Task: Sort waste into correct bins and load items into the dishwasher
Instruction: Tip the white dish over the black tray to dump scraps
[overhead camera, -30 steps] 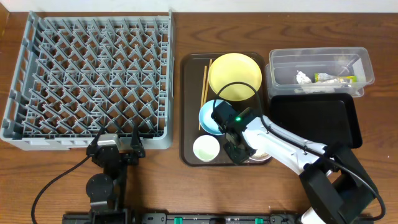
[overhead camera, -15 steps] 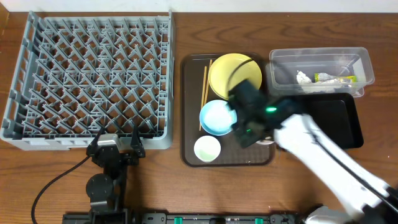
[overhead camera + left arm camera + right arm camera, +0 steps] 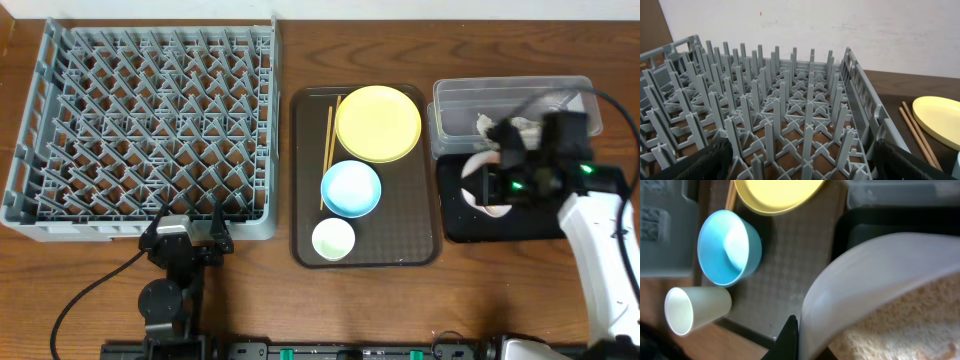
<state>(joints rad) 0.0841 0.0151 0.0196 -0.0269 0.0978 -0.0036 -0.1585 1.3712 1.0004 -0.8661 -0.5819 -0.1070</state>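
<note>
Right tool (image 3: 497,182) was closed on the white bowl (image 3: 865,280), apparently at its rim, and held it tilted over the black tray (image 3: 530,222). Rice (image 3: 900,327) lay inside the bowl.

Judgement: the step in hand was tipping the rice into the tray. To do it well:
- bring the bowl's lip low and inside the tray's rim;
- roll the wrist slowly, so grains slide and do not scatter onto the bench or into the tub (image 3: 560,100) just behind;
- grip firmly throughout.

The bowl sat between the tool's fingers, over the tray's left half. Left tool (image 3: 186,232) was spread wide and empty, at the front edge of the rack (image 3: 140,120).
</note>
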